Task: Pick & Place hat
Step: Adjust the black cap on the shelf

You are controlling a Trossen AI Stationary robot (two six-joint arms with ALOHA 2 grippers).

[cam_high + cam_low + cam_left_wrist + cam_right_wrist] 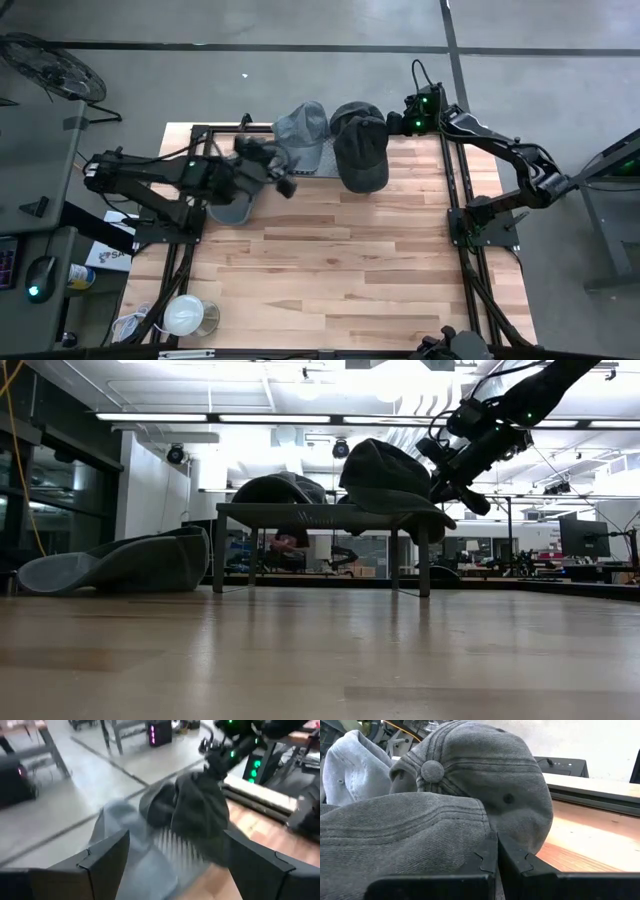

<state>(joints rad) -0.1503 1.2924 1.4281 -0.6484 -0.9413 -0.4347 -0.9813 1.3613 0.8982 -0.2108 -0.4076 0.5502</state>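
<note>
Left gripper hangs wide open, while the right gripper (arm reached far forward) is clamped.

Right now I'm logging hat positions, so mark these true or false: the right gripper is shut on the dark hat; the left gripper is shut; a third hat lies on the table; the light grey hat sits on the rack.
1. The right gripper is shut on the dark hat: true.
2. The left gripper is shut: false, it is open.
3. A third hat lies on the table: true.
4. The light grey hat sits on the rack: true.
</note>
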